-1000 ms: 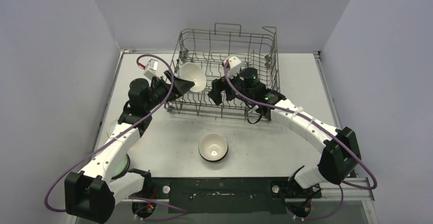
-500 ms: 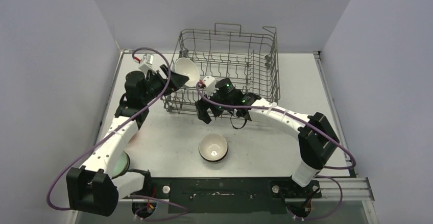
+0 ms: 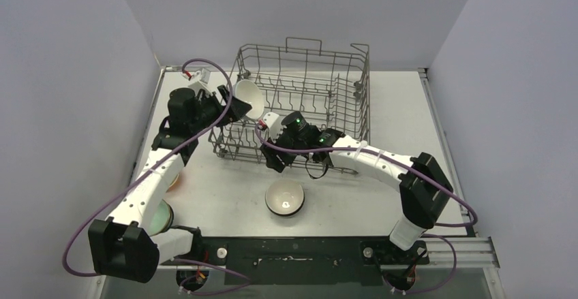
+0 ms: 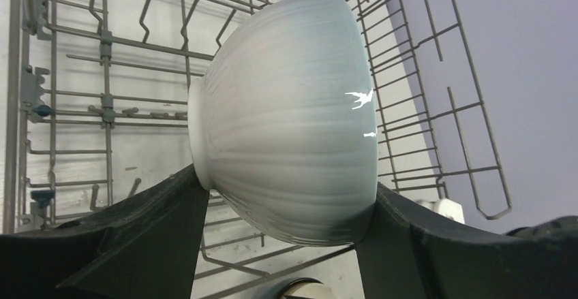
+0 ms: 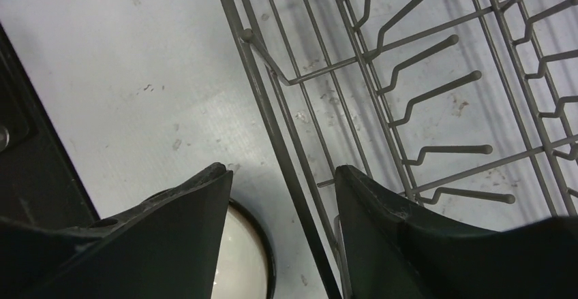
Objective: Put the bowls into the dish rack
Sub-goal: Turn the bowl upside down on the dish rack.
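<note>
My left gripper (image 3: 235, 106) is shut on a white ribbed bowl (image 3: 249, 97), holding it on its side over the far left part of the grey wire dish rack (image 3: 320, 74). In the left wrist view the bowl (image 4: 293, 115) sits between both fingers (image 4: 157, 238), above the rack's tines (image 4: 88, 95). My right gripper (image 3: 272, 156) is open and empty at the rack's near edge. In the right wrist view it (image 5: 283, 176) straddles the rack's front rail (image 5: 262, 88). A dark-rimmed bowl with a white inside (image 3: 284, 197) rests upright on the table; it also shows in the right wrist view (image 5: 242, 265).
An orange bowl (image 3: 175, 180) and a pale green bowl (image 3: 161, 220) lie at the table's left edge, partly hidden by my left arm. The black base rail (image 3: 293, 253) runs along the near edge. Grey walls enclose the table.
My right gripper has come out of the rack, moving left and nearer to its front rail. My left gripper has carried the white bowl slightly farther back. The rack has shifted a little nearer.
</note>
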You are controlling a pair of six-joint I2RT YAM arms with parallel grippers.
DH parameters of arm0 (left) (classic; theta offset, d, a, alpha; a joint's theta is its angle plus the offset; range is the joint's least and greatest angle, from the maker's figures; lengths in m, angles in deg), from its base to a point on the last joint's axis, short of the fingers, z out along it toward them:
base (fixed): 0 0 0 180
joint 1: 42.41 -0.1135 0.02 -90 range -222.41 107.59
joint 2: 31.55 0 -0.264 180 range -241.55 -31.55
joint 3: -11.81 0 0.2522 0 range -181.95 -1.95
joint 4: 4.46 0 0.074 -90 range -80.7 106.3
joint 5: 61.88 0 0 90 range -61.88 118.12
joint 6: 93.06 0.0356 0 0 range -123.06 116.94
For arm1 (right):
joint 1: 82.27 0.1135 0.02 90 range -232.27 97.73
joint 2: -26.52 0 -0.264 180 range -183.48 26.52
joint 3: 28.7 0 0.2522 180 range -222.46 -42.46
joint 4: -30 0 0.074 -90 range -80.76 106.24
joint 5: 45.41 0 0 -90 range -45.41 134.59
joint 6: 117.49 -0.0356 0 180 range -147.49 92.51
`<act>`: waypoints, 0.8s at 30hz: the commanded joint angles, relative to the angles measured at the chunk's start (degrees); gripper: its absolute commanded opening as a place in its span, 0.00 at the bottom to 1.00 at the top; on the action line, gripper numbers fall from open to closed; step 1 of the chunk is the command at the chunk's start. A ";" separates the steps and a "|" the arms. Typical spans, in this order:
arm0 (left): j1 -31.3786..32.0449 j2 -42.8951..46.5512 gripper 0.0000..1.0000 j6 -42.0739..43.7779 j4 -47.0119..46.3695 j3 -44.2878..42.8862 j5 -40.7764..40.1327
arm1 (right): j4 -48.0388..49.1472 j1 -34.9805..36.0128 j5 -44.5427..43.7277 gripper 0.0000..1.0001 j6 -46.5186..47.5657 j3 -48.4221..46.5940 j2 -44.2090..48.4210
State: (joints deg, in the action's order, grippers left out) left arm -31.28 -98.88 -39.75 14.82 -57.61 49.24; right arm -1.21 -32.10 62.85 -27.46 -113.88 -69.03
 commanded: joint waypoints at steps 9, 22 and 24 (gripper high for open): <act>-0.17 0.25 0.36 10.60 9.14 -8.15 -6.46 | -1.66 2.23 1.33 0.86 -0.02 0.86 7.35; 0.93 0.87 0.36 16.38 16.00 -10.15 -13.14 | 9.95 -7.76 12.96 0.92 -11.80 1.68 11.71; 2.43 0.15 0.36 16.40 16.17 -10.76 -14.01 | 11.19 -8.54 11.68 0.91 -12.95 2.03 13.45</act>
State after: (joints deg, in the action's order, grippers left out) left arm -30.86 -99.60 -25.24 33.61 -63.60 36.91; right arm 3.01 -39.82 72.56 -36.73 -112.31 -61.23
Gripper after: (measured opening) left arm 0.673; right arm 0.922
